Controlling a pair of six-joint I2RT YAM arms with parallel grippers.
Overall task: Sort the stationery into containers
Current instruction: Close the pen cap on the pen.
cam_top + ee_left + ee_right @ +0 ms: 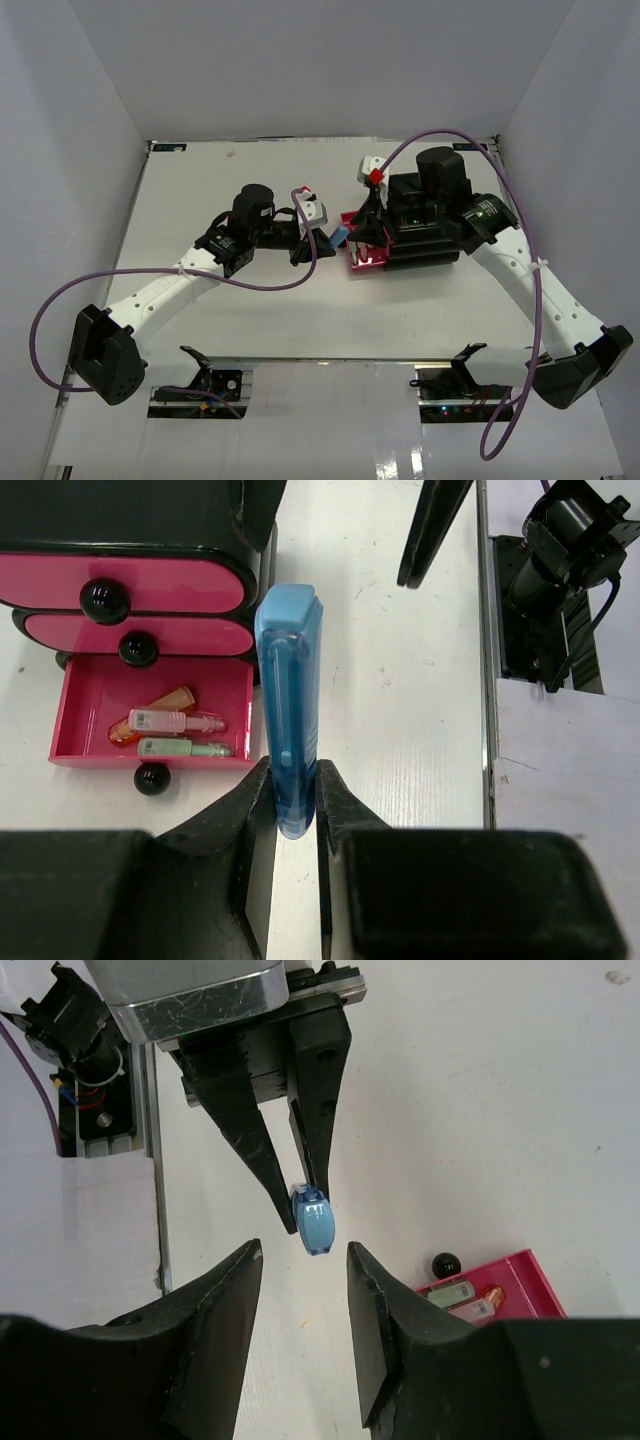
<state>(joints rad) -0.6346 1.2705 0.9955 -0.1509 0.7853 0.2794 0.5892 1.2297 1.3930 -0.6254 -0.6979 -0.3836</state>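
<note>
Left tool: clamped on the near end of the light-blue piece.
Right tool: jaws apart, nothing between them.
Piece's long axis: straight out from the left tool, free end facing the right tool's gap, just ahead of its tips.
Open drawer: just right of the left tool's piece, three pens inside.
Nearer arm: the left, which carries the piece.

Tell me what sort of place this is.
Probably a robot lab test cell: white walls box in the table, left arm and right arm bolted at its near edge, small drawer cabinet.
</note>
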